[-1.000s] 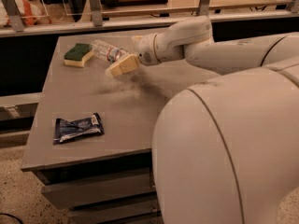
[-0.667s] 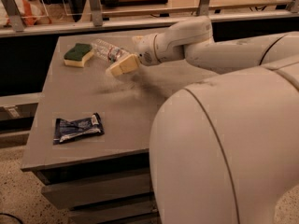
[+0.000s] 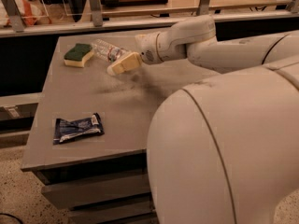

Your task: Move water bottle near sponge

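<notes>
The water bottle (image 3: 106, 51), clear and ribbed with a thin label band, lies tilted at the back left of the grey table (image 3: 117, 111). Its far end is right beside the sponge (image 3: 78, 54), which has a yellow body and a dark green top. My gripper (image 3: 122, 62) reaches in from the right on the white arm (image 3: 187, 38). It sits at the bottle's near end and covers the cap. A dark shadow lies on the table below the gripper.
A dark blue foil packet (image 3: 77, 127) lies near the table's front left edge. A rail with metal posts (image 3: 96, 6) runs behind the table. My large white body (image 3: 224, 148) fills the right and lower right of the view.
</notes>
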Robot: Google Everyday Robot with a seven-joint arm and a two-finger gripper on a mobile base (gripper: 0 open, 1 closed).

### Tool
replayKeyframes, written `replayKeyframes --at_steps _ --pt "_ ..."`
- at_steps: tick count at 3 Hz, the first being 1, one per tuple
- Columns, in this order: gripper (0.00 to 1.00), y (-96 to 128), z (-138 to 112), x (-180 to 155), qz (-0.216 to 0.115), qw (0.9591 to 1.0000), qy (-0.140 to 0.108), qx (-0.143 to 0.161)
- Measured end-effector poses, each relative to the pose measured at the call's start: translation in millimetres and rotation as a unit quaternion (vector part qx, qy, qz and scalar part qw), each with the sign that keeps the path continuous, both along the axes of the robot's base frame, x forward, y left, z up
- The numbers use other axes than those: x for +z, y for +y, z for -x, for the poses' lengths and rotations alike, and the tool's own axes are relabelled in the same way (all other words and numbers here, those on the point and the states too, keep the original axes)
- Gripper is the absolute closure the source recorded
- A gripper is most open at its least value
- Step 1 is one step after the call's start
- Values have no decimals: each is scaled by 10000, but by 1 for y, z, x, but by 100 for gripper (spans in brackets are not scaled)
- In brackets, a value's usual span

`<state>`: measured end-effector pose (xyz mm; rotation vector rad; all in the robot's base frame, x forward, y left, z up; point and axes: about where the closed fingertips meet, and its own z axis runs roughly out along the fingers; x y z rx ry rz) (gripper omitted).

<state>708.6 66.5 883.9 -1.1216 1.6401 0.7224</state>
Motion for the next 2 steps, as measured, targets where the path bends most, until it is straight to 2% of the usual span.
replayKeyframes --at_steps 1,2 --pt "0 -22 -3 10 44 9994 -102 -334" --pt "0 -56 -1 15 135 9969 -170 -757"
